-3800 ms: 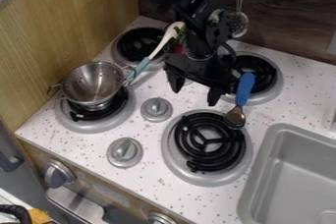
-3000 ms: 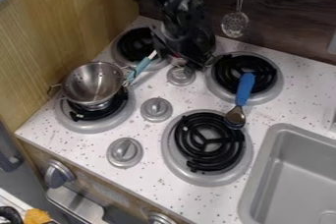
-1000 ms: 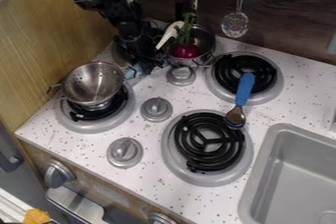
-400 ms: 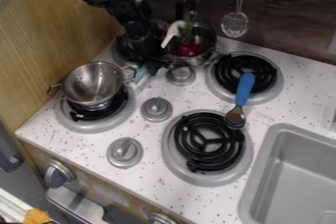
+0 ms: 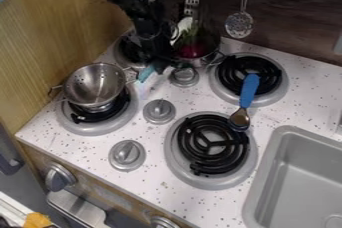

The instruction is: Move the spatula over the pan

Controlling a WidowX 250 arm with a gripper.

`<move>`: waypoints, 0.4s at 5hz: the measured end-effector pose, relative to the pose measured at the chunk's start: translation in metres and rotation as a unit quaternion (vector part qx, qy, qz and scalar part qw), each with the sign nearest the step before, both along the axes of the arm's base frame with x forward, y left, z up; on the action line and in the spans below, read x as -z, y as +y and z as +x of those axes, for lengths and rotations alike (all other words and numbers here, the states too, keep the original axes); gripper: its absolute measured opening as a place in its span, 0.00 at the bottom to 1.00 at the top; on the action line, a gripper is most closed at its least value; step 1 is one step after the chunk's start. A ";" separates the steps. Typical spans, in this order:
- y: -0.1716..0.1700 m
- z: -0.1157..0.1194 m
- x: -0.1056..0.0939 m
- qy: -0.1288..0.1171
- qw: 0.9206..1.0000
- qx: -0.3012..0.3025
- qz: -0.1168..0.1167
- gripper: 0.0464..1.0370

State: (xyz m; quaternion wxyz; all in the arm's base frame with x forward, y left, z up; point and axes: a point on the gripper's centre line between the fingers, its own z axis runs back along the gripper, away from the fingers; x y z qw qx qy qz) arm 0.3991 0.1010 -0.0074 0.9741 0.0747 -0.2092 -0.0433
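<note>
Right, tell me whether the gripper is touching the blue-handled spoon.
Apart. The camera view shows it plainly: the knob and part of the burner lie between the gripper and the blue-handled spoon.

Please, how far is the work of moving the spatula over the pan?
Done: the black gripper has reached the white spatula with teal handle. In hand: probably the spatula; the grip is hidden. Left: likely centring it, as its white head shows only at the left side of the metal pot.
</note>
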 end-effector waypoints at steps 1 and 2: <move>0.004 0.001 -0.001 -0.002 1.000 -0.009 0.011 0.24; 0.003 0.000 -0.010 -0.002 1.000 -0.012 0.007 0.24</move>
